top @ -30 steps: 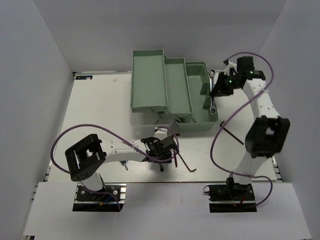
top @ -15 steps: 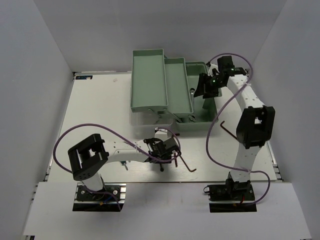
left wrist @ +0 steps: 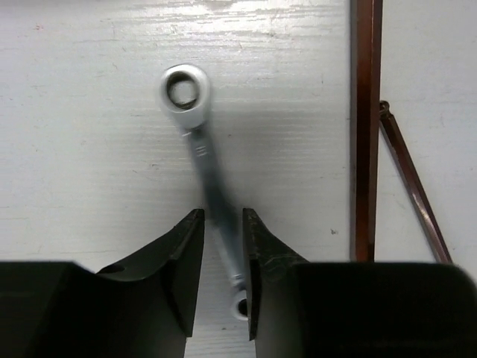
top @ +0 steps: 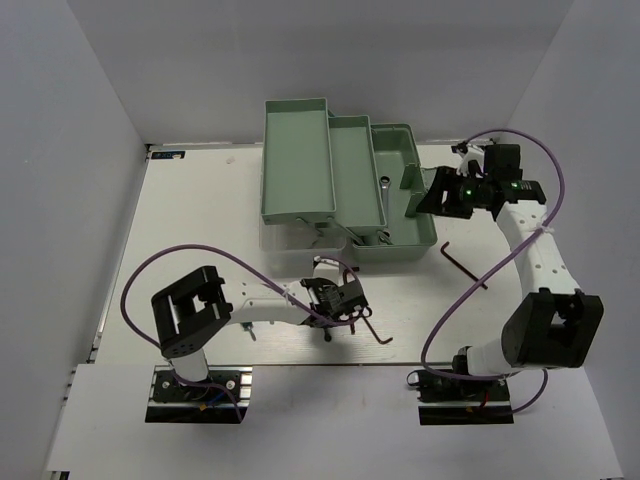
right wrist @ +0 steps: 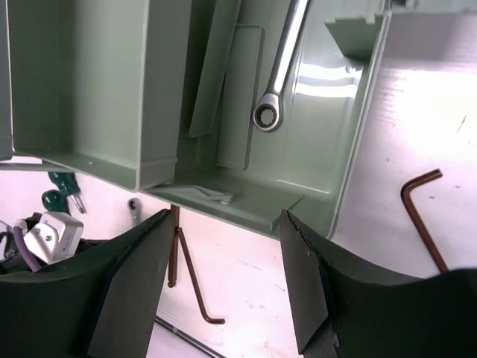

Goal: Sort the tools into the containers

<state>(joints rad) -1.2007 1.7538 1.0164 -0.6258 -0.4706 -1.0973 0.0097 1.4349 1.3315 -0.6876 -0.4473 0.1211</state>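
Note:
The mint-green toolbox [top: 297,160] stands open at the back, also in the right wrist view [right wrist: 97,82]. The longer silver wrench [right wrist: 279,67] lies in its bottom compartment [top: 385,184]. My right gripper [top: 420,193] hangs open and empty over the box's right end [right wrist: 227,224]. My left gripper [top: 346,306] is down on the table, jaws closed narrowly round the small silver wrench [left wrist: 195,134], which looks blurred [left wrist: 222,224]. One hex key [top: 462,262] lies right of the box [right wrist: 421,216], the other [top: 376,328] beside my left gripper [left wrist: 365,127]. Two green screwdrivers [right wrist: 61,191] lie in front of the box.
White walls close in the table on three sides. The toolbox's stepped trays [top: 355,175] and its translucent lid [top: 285,235] take up the back middle. My right arm's purple cable [top: 460,300] loops over the right hex key.
My right gripper carried the longer wrench from the box's right side over the box, let it go inside, and drew back right. My left gripper shifted slightly right at the small wrench.

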